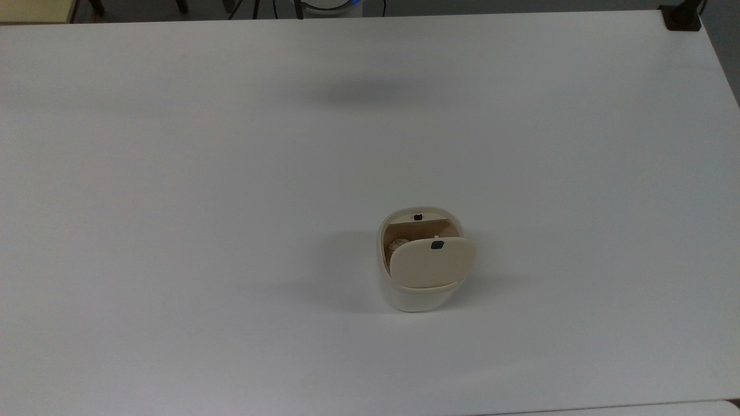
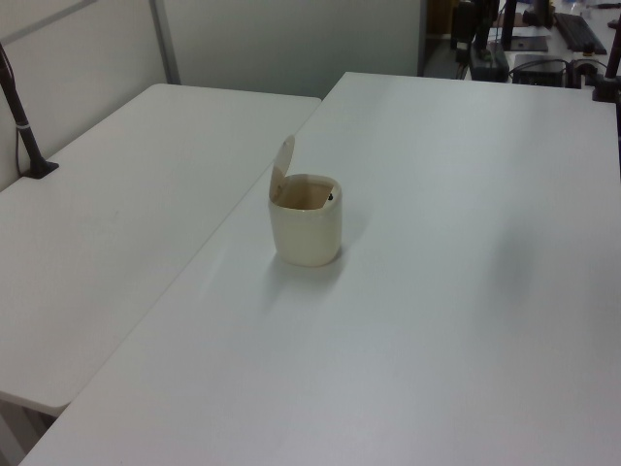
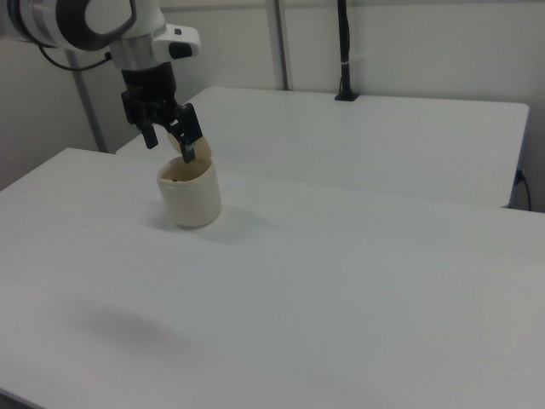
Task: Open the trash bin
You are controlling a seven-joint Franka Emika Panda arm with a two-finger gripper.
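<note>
The trash bin (image 1: pixel 413 294) is a small cream-white tub standing right of centre on the white table (image 1: pixel 173 173). Its beige lid (image 1: pixel 432 263) is swung up on its hinge, and the brown inside is exposed. A tiny black button (image 1: pixel 418 217) sits at the far rim. The left view has the bin (image 2: pixel 307 233) with its lid (image 2: pixel 282 165) upright. In the right view my black gripper (image 3: pixel 186 146) hangs from the white arm (image 3: pixel 94 21), overlapping the picture just above the bin (image 3: pixel 191 200). I cannot tell how far it is from the bin.
A second white table (image 2: pixel 116 223) adjoins the work table on the left view's left. A black clamp post (image 1: pixel 682 17) stands at the top view's upper right corner. Monitors and cables (image 2: pixel 543 39) lie beyond the far edge.
</note>
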